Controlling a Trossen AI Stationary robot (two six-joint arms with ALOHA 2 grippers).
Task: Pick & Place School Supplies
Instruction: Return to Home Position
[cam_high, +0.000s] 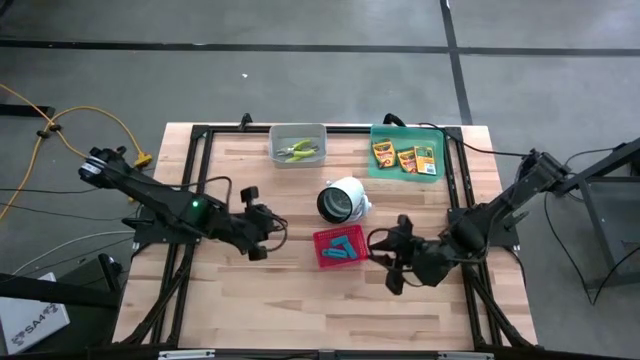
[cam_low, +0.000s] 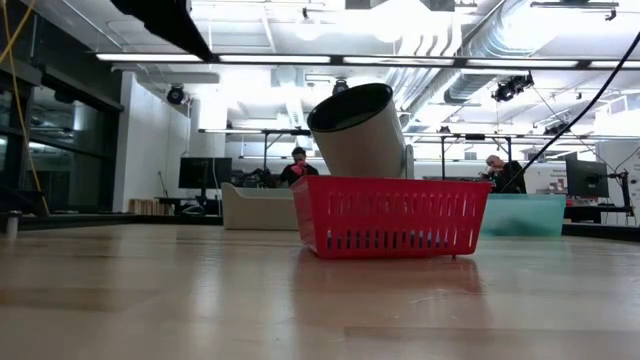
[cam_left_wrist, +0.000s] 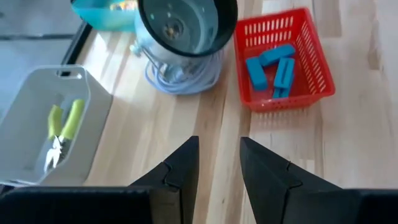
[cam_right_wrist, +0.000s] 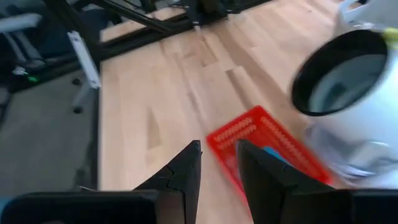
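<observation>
Three yellow-and-green crayon boxes (cam_high: 405, 157) lie side by side in the green tray (cam_high: 404, 131) at the table's far right. The yellow-green-handled pliers (cam_high: 298, 151) (cam_left_wrist: 62, 127) lie in the grey bin (cam_high: 275, 150). Several light-blue blocks (cam_high: 345, 247) (cam_left_wrist: 273, 68) lie in the red basket (cam_high: 322, 240). My left gripper (cam_high: 272, 228) (cam_left_wrist: 217, 155) hovers left of the basket, open by a narrow gap and holding nothing. My right gripper (cam_high: 375, 252) (cam_right_wrist: 217, 158) hovers just right of the basket, also narrowly open and holding nothing.
A white cylinder with a dark opening (cam_high: 343, 200) (cam_low: 360, 130) lies tilted on the table just behind the basket (cam_low: 390, 215). Dark frame rails run along the table's left, right and far edges. Bare wood lies toward the near edge. People sit in the room beyond.
</observation>
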